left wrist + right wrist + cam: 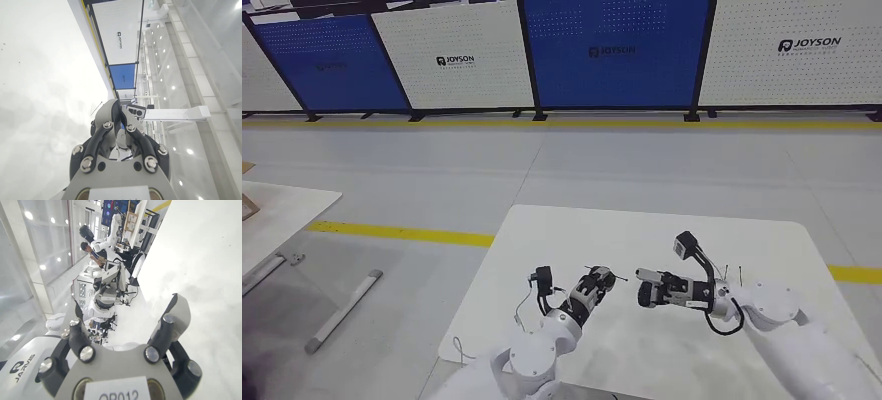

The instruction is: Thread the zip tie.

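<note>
White stickers (pixel 115 387) with dark print sat on the gripper mounts, closest to the wrist cameras, and more lettering ran along the robot's body casing. Past its own sticker, the left gripper (pixel 118 106) was clenched, pads pressed together. From above, a thin dark zip tie (pixel 621 277) crossed its tips over the worktop (pixel 572 230). Facing it, near but apart, the right gripper (pixel 642 285) was released, its fingers (pixel 179 306) spread wide. Two more thin dark strips (pixel 728 271) showed on the worktop just beside the right arm. That worktop was plain matt white, marked by a few dark specks (pixel 19 62). Around it stretched a pale grey, glossy floor (pixel 442 170) crossed by yellow lines (pixel 402 233), with a second white table (pixel 282 215) off to the left. Farthest back stood a row of perforated panels (pixel 617 50), white and blue in black frames, each carrying a small printed logo.
</note>
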